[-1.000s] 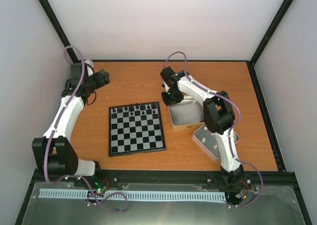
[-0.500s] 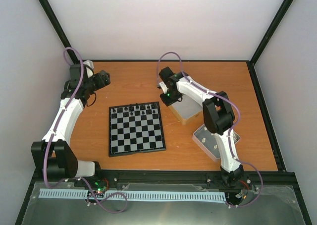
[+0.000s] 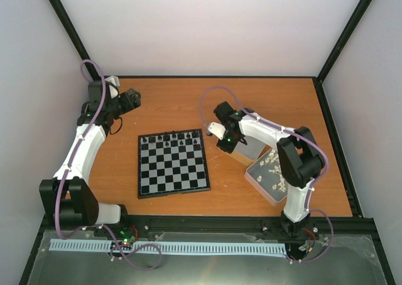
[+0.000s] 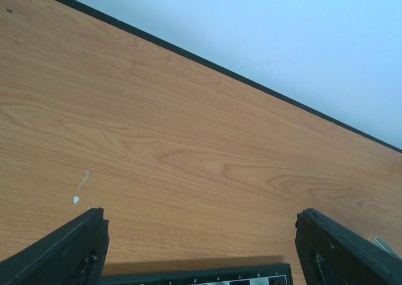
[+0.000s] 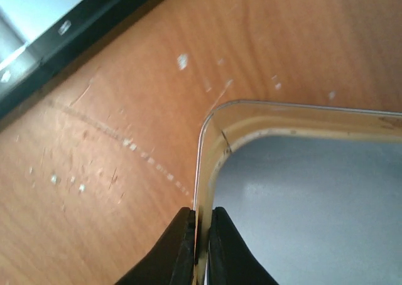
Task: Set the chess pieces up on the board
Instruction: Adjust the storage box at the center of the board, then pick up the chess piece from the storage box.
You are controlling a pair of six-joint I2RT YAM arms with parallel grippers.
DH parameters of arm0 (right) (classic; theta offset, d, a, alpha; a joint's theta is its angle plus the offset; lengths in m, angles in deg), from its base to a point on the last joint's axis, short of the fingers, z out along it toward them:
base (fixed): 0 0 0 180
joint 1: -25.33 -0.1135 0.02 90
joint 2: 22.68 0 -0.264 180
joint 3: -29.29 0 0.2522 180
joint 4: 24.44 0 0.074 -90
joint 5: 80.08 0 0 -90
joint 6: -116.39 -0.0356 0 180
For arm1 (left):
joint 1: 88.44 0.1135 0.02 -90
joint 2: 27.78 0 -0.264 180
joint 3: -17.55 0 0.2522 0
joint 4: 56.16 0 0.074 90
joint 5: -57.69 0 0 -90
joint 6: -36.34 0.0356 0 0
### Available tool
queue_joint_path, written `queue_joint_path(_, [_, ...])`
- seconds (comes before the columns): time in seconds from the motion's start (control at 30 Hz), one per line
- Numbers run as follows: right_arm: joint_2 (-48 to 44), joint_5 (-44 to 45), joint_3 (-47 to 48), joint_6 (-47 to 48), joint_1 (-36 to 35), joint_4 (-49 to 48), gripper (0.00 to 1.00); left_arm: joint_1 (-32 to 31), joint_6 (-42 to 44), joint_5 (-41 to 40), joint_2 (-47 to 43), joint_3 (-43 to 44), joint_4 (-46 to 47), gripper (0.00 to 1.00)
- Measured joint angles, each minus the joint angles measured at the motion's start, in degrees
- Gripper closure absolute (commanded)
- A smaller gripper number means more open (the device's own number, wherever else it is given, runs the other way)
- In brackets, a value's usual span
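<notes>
The board (image 3: pixel 173 162) lies flat in the middle of the table, and several black chess pieces (image 3: pixel 173 136) stand along its far rows. My right gripper (image 3: pixel 227 140) is to the right of the board. It is shut on the thin wall of a silver tin (image 5: pixel 207 128), one finger inside and one outside. That tin (image 3: pixel 251 150) sits flat beside a second tin (image 3: pixel 259 179) holding several cream pieces (image 3: pixel 273 167). My left gripper (image 3: pixel 129 100) hovers open beyond the board's far-left corner. Its fingers (image 4: pixel 63 253) frame bare wood and the board's edge (image 4: pixel 201 277).
The orange wooden table (image 3: pixel 169 103) is bordered by a black frame and white walls. The right arm's elbow (image 3: pixel 301 156) hangs over the second tin. Scuffs and white specks mark the wood (image 5: pixel 125 144) beside the held tin.
The right gripper has shut on the tin's wall and carried it toward the near right, turning it. Cream pieces now show in the second tin. The left arm has hardly moved.
</notes>
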Motion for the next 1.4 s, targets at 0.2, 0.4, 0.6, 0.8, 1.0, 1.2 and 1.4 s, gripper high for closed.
queue_joint_path(0.2, [-4.55, -0.07, -6.38, 9.70, -0.94, -2.34, 0.76, 0.00, 0.00, 0.22, -0.83, -1.14, 0.24, 0.17])
queue_joint_path(0.4, [-4.35, -1.14, -4.83, 8.57, -1.66, -3.15, 0.50, 0.00, 0.00, 0.39, -1.77, -1.75, 0.26, 0.17])
queue_joint_path(0.6, [-5.25, -4.11, 0.79, -3.61, -1.70, -5.35, 0.47, 0.00, 0.00, 0.59, -3.15, -2.71, 0.39, 0.17])
queue_joint_path(0.8, [-10.91, 3.45, -0.81, -28.26, -1.70, -9.46, 0.52, 0.00, 0.04, 0.31, -9.01, -6.49, -0.04, 0.15])
queue_joint_path(1.0, [-5.70, 23.45, 1.55, -54.64, -1.64, -4.28, 0.63, 0.00, -0.20, 0.52, -17.55, -12.15, -0.66, 0.13])
queue_joint_path(1.2, [1.51, 36.35, 4.07, -71.19, 0.81, 4.11, 0.66, 0.00, -1.42, 3.04, -21.59, -16.63, -1.75, 0.13])
queue_joint_path(1.4, [3.58, 39.15, 3.82, -75.45, 5.33, 4.22, 0.65, 0.00, -1.77, 4.57, -21.00, -16.85, -2.08, 0.13])
